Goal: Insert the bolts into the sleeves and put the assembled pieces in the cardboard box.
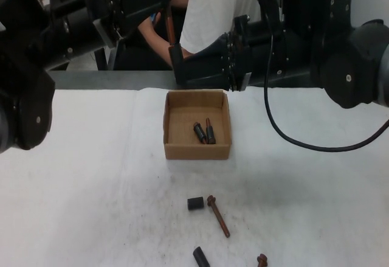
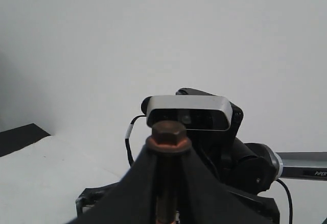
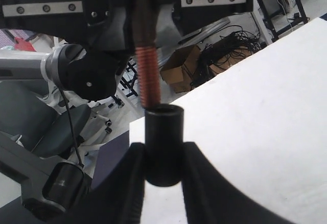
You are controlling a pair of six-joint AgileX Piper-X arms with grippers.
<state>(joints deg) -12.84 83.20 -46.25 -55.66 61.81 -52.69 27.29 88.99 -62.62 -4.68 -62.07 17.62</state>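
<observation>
Left hand (image 2: pixel 166 157) clamps the rust-brown hex-head metal bolt (image 2: pixel 168 133) by its shank, threaded tip meeting the mouth of the black cylindrical sleeve (image 3: pixel 163 132) pinched in the right hand (image 3: pixel 163 157), axes lined up so it can slide in; brown cardboard box (image 1: pixel 197 151) holds two finished pieces (image 1: pixel 205 132).

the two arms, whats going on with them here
The left gripper is shut on a bolt and the right gripper on a sleeve. The bolt's threaded tip is at the sleeve's mouth. Two assembled pieces lie in the cardboard box. Two loose sleeves and two loose bolts lie on the bench.
</observation>
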